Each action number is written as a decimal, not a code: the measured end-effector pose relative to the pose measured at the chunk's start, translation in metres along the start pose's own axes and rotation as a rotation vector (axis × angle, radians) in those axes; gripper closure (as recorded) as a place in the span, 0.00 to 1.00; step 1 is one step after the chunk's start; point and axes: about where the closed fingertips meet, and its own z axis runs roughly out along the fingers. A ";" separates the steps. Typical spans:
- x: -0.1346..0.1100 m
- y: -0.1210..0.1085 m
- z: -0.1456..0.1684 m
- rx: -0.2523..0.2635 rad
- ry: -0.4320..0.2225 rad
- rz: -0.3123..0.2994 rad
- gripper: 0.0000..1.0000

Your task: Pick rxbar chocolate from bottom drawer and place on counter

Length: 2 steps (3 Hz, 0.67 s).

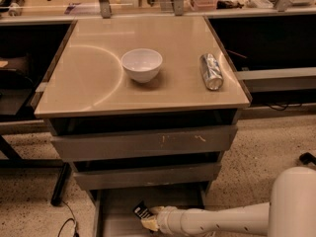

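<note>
The bottom drawer (116, 209) is pulled open at the foot of the grey cabinet. My gripper (148, 217) reaches into it from the right, on the end of the white arm (217, 220). It is shut on the rxbar chocolate (141, 211), a small black wrapper with white print that sticks up tilted from the gripper's tip, just above the drawer floor. The beige glossy counter (94, 83) tops the cabinet, well above the gripper.
A white bowl (142, 64) stands in the middle of the counter and a silver can (211, 71) lies near its right edge. Two closed scuffed drawers (143, 143) overhang the open one. Benches flank the cabinet, and a cable (66, 221) runs along the floor at the left.
</note>
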 end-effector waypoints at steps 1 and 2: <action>-0.027 0.013 -0.025 0.021 0.008 -0.014 1.00; -0.073 0.027 -0.057 0.058 -0.006 -0.085 1.00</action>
